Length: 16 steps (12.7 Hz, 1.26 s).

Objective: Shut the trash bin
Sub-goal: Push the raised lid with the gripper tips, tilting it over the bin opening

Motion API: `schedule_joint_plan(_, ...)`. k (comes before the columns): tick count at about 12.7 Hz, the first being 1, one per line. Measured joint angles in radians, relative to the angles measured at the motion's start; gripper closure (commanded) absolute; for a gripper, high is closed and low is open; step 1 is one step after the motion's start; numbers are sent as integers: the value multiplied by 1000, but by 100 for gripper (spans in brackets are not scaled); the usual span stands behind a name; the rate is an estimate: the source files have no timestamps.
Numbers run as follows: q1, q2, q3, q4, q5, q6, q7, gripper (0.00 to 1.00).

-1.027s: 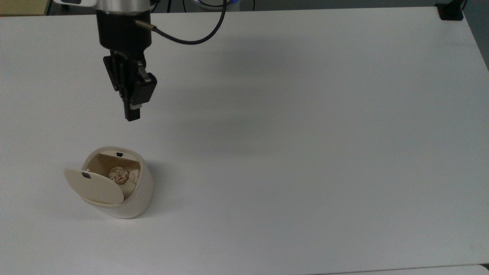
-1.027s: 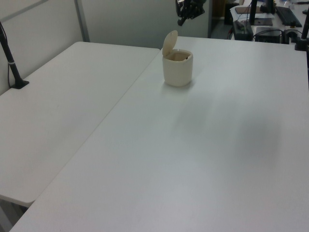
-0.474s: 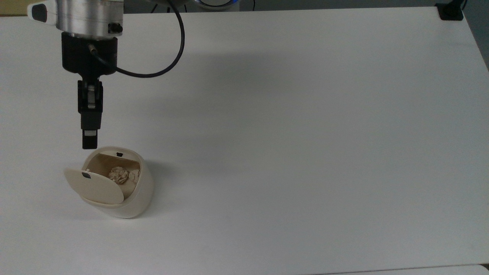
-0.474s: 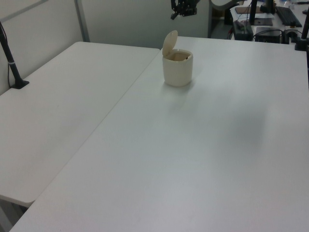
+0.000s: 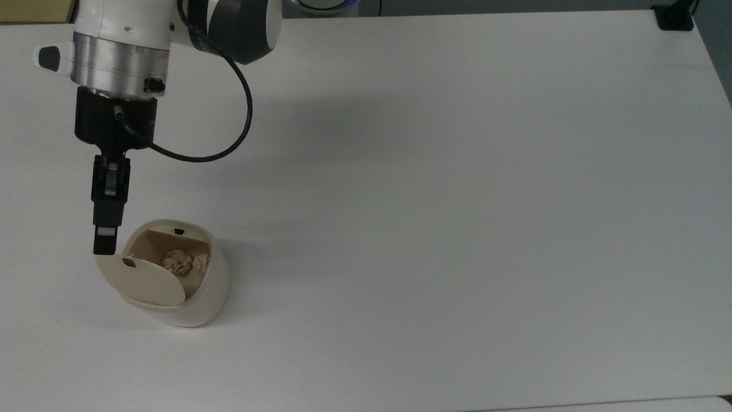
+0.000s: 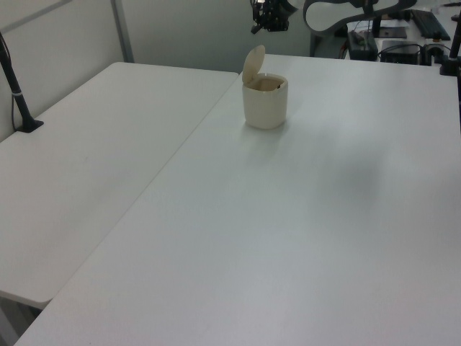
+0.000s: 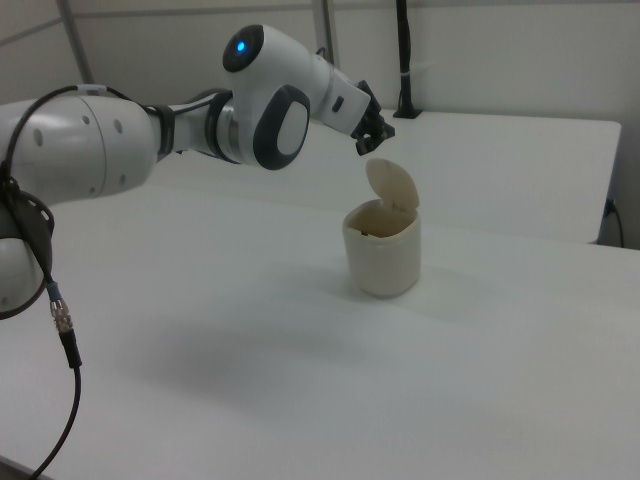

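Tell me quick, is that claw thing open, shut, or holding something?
Gripper: shut, holding nothing, its tip poised by the upper edge of the trash bin's raised lid.

Trash bin (image 5: 191, 292) stood on the table (image 5: 457, 200) near the top view's left, lid (image 5: 143, 277) raised, crumpled paper (image 5: 178, 262) inside, end effector (image 5: 105, 243) just above the lid's edge.
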Motion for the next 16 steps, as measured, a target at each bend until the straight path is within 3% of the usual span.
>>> schedule_joint_plan(16,4,45,-3,3,-41,5,0,99)
